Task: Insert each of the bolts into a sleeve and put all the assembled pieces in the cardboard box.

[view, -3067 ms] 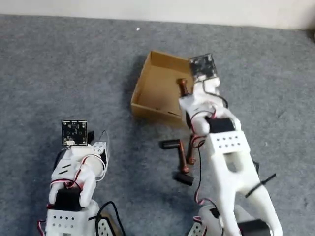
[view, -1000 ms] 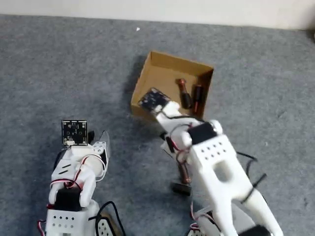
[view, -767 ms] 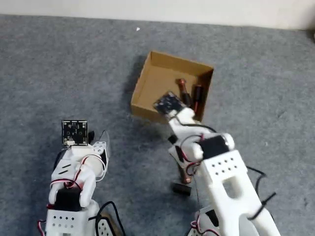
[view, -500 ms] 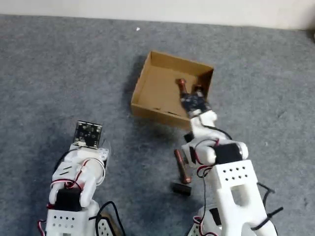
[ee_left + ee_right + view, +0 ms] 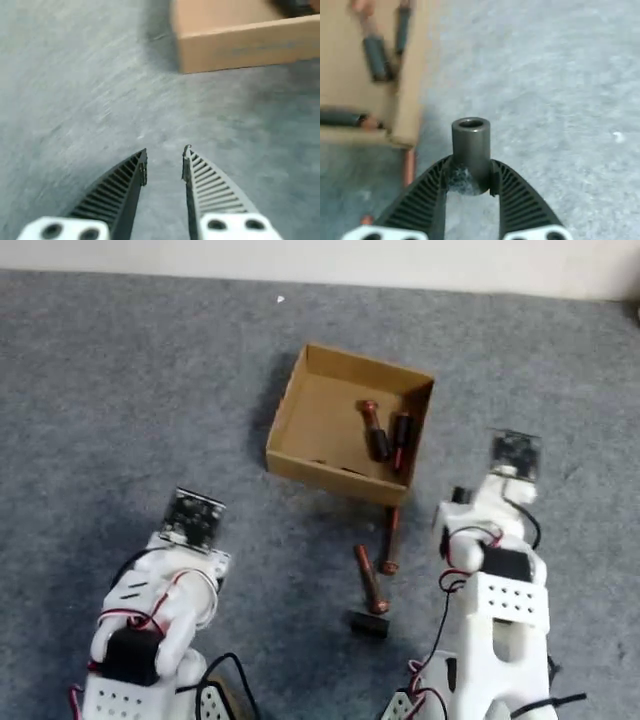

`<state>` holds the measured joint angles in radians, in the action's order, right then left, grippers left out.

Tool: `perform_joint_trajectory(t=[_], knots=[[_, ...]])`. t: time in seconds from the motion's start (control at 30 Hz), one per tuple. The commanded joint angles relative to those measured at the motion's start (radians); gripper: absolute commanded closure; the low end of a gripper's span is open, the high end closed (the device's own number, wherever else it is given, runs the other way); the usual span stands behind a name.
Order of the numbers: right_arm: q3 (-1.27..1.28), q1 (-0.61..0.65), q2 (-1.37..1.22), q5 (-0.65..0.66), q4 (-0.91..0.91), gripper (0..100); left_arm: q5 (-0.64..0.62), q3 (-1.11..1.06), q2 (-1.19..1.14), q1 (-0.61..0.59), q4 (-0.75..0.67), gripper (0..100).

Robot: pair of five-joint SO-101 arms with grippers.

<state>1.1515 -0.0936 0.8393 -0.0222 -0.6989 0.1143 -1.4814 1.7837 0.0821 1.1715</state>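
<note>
The right pincer is gripping a dark sleeve between its ribbed jaws, and the sleeve's open bore is showing at its free end. It is hanging over the gray worktop, near the outer side of the cardboard box but apart from it. In the high view the right arm is standing to the right of the box.

The left pincer is hanging over bare worktop with its jaws parted and nothing between them. A corner of the box is lying some way ahead of it.

Inside the box, two assembled pieces are lying close together near the right wall, each a copper-coloured bolt with a dark sleeve on it. The right wrist view is showing a third piece lying along another wall.

On the worktop in front of the box, two bare bolts are lying near each other. One bolt is reaching up to the box's front wall, and the other bolt is lying just to its left at a slant. A loose sleeve is lying on its side just below that second bolt's lower end.
</note>
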Motion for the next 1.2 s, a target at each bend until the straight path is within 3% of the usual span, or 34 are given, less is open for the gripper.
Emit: perform_joint_trajectory(t=[0.0, 0.13, 0.37, 0.53, 0.73, 1.03, 1.17], knots=[[-0.005, -0.051, 0.030, -0.035, 0.059, 99.3, 0.026, 0.127, 0.024, 0.145, 0.055, 85], [-0.005, -0.065, 0.028, -0.041, 0.059, 99.3, 0.026, 0.211, -0.124, 0.206, 0.055, 85], [0.012, -0.113, 0.028, -0.041, 0.105, 99.3, -0.035, 0.455, -0.616, 0.360, 0.021, 85], [0.050, -0.166, 0.033, -0.048, 0.177, 99.3, -0.209, 0.495, -0.855, 0.449, -0.218, 85], [0.048, -0.193, 0.038, -0.094, 0.179, 99.3, -0.391, 0.498, -1.078, 0.530, -0.488, 77], [0.048, -0.191, 0.038, -0.095, 0.179, 99.3, -0.413, 0.503, -1.356, 0.656, -0.815, 77], [0.048, -0.188, 0.038, -0.092, 0.179, 99.3, -0.413, 0.601, -1.489, 0.679, -0.833, 77]])
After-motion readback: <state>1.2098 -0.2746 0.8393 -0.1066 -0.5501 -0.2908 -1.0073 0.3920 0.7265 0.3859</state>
